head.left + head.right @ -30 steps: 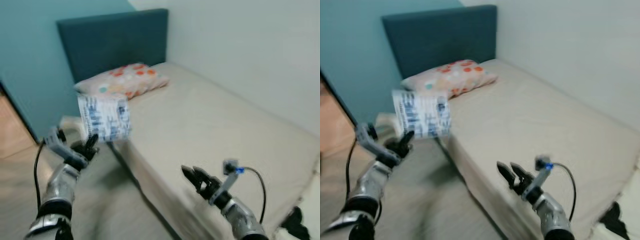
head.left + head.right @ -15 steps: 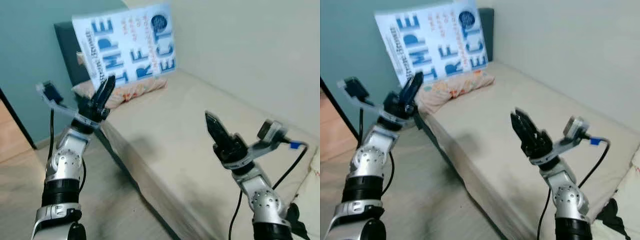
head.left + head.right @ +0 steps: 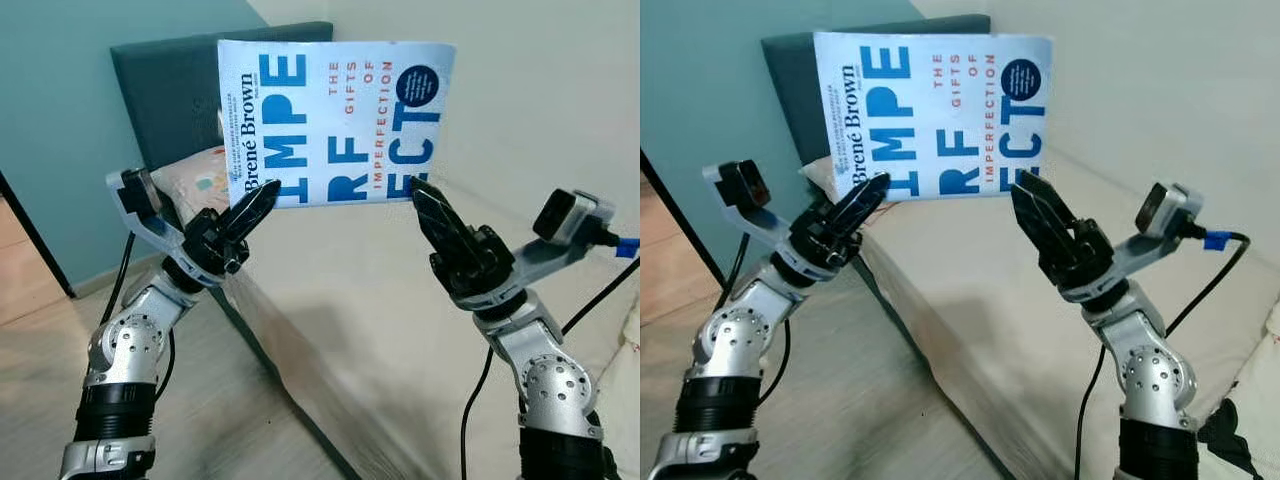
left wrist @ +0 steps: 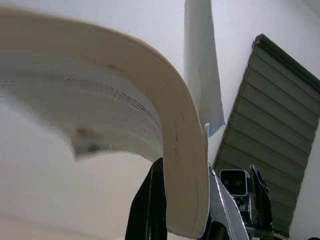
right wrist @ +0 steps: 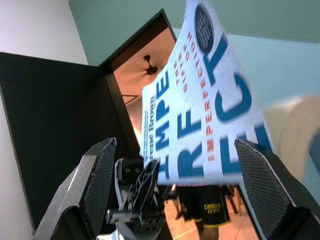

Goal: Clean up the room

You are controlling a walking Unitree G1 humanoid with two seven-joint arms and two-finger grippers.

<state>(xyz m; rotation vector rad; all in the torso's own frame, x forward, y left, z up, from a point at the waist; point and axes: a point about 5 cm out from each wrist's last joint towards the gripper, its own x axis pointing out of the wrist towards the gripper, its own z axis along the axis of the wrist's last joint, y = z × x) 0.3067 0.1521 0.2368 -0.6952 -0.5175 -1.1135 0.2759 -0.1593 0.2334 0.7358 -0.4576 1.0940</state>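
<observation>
Since half a second ago the right gripper (image 3: pixel 428 200) has risen to the lower right corner of the book (image 3: pixel 335 120), fingers spread apart. The left gripper (image 3: pixel 255 205) pinches the book's lower left edge, holding it above the bed (image 3: pixel 400 300) before the headboard (image 3: pixel 165 90).

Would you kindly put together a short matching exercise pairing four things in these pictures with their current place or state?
Things:
1. book
2. left gripper
3. right gripper
4. pillow

States:
A. open, raised beside the book's lower right corner
B. lying on the bed by the headboard
C. held up in the air, cover facing the head camera
D. shut on the book's lower left edge

Pairs: 1-C, 2-D, 3-A, 4-B
</observation>
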